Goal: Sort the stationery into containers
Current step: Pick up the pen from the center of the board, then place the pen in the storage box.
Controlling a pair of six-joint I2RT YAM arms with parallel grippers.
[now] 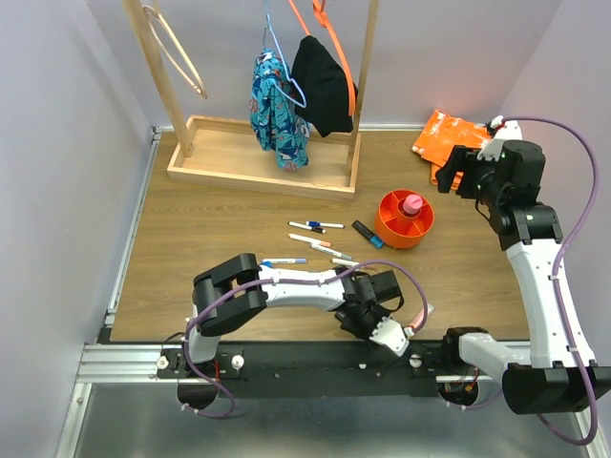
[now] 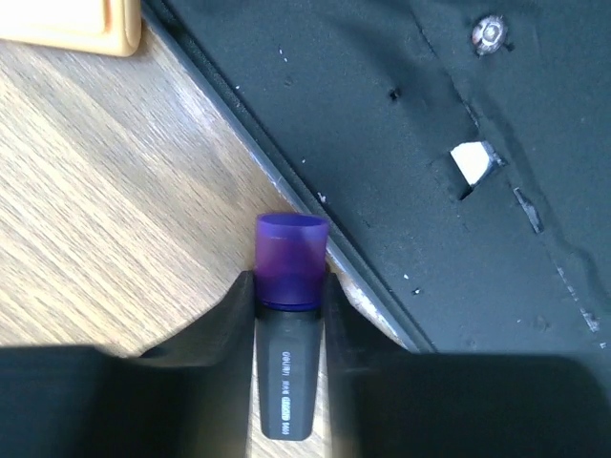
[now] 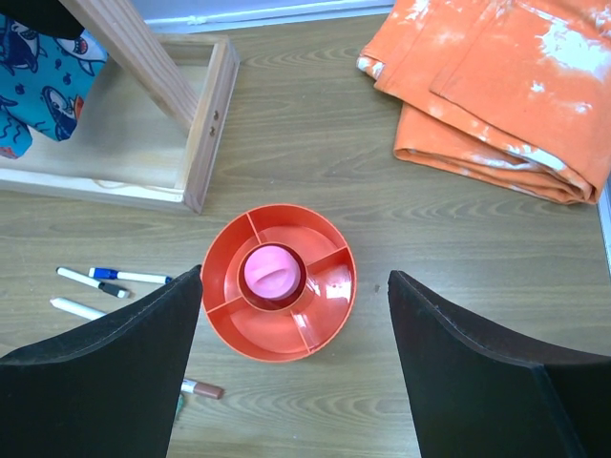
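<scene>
My left gripper is shut on a highlighter with a dark grey body and a purple cap, low over the wood at the table's front edge. In the top view this gripper is at front centre. My right gripper is open and empty, high above the round orange cup, whose centre well holds a pink highlighter. The top view shows the right gripper behind the cup. Several thin pens and a dark highlighter lie left of the cup.
An orange cloth lies at the back right. A wooden tray base with a rack of hanging clothes stands at the back. A black rail runs along the table's front edge, right by the left gripper.
</scene>
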